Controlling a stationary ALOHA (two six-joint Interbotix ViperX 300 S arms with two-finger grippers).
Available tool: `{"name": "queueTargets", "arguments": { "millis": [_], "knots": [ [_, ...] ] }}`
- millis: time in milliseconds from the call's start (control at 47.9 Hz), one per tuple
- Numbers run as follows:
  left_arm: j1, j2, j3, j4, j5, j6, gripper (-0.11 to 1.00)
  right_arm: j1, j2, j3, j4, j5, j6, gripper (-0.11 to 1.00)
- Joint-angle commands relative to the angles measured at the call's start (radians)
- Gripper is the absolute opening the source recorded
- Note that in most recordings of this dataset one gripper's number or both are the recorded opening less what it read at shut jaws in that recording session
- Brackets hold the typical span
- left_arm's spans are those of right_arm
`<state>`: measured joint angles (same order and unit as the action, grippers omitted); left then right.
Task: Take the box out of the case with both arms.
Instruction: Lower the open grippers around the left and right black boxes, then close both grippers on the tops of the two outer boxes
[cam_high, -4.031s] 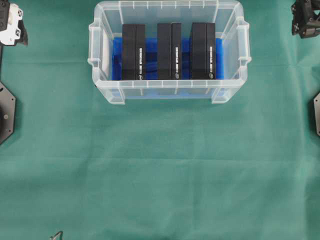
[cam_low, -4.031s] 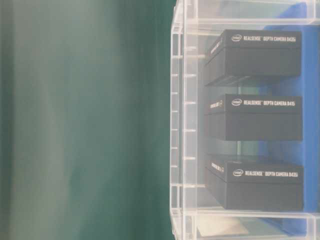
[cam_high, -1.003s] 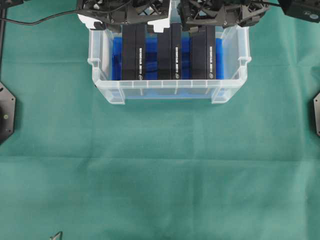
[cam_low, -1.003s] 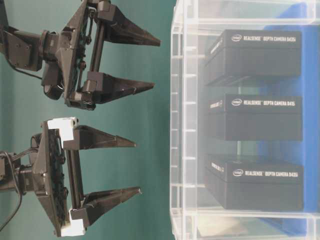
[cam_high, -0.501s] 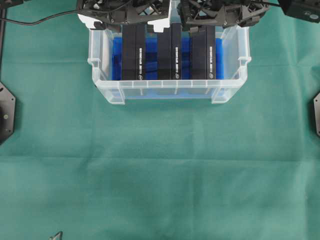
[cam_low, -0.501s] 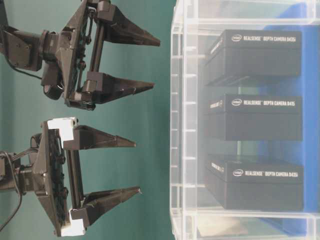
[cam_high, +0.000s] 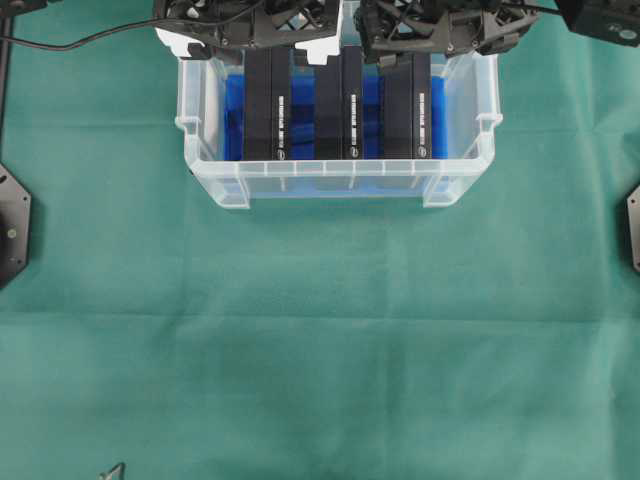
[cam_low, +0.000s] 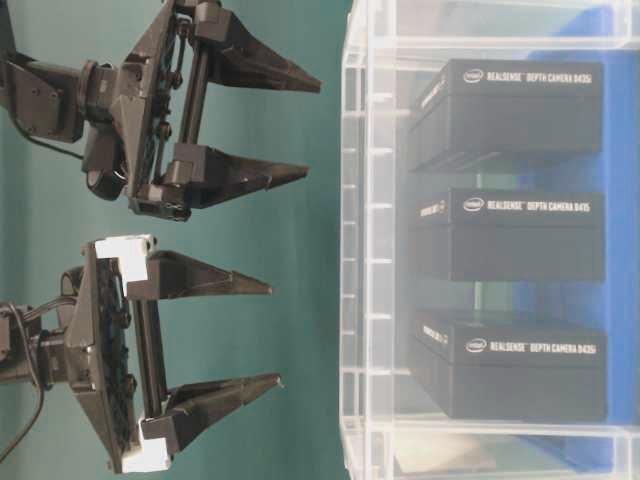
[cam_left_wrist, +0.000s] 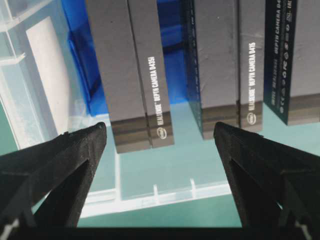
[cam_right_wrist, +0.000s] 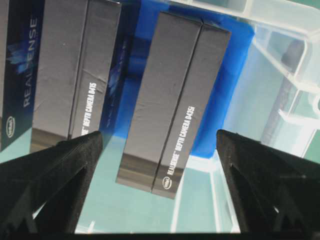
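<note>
Case (cam_high: 337, 180) of clear plastic, blue-lined, stands on your green cloth (cam_high: 320, 340) at the far middle of the overhead view, holding three black boxes on edge, side by side and apart.

Left to right, you have:

1. Left gripper (cam_low: 205, 352), white-trimmed, jaws spread wide and gripping nothing. It hangs above the case's far rim. In your left wrist view the left box (cam_left_wrist: 135, 75) sits just ahead of it, between the two fingertips.

2. Middle box (cam_high: 339, 102), ahead and to the right of your left gripper, ahead and to the left of your right one.

3. Right gripper (cam_low: 250, 125), all black, likewise wide open and empty, above the same far rim. The right box (cam_right_wrist: 172, 105) lies ahead between its fingertips, tilted across that wrist view.

Neither gripper touches a box or the case.
</note>
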<state>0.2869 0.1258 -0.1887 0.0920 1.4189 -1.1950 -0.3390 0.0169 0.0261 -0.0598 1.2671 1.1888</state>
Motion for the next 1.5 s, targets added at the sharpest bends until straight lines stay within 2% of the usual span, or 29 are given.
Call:
{"name": "queueTargets", "arguments": {
  "millis": [0,585,877,1211,1483],
  "knots": [
    [-0.002,-0.021,-0.012,0.005,-0.003,0.000,0.89,0.003,-0.012,-0.023,0.000,-0.006,0.005,0.95],
    [-0.002,-0.020,0.021,0.008,-0.020,-0.006,0.89,0.005,-0.012,-0.014,-0.002,-0.026,0.005,0.95],
    [-0.002,-0.018,0.094,0.020,-0.084,-0.015,0.89,0.005,0.009,0.020,-0.002,-0.044,0.005,0.95],
    [-0.002,-0.005,0.199,0.020,-0.166,-0.018,0.89,0.005,0.034,0.083,-0.006,-0.126,0.006,0.95],
    [0.003,0.029,0.229,0.018,-0.227,-0.018,0.89,0.005,0.055,0.114,-0.008,-0.158,0.006,0.95]
  ]
}}
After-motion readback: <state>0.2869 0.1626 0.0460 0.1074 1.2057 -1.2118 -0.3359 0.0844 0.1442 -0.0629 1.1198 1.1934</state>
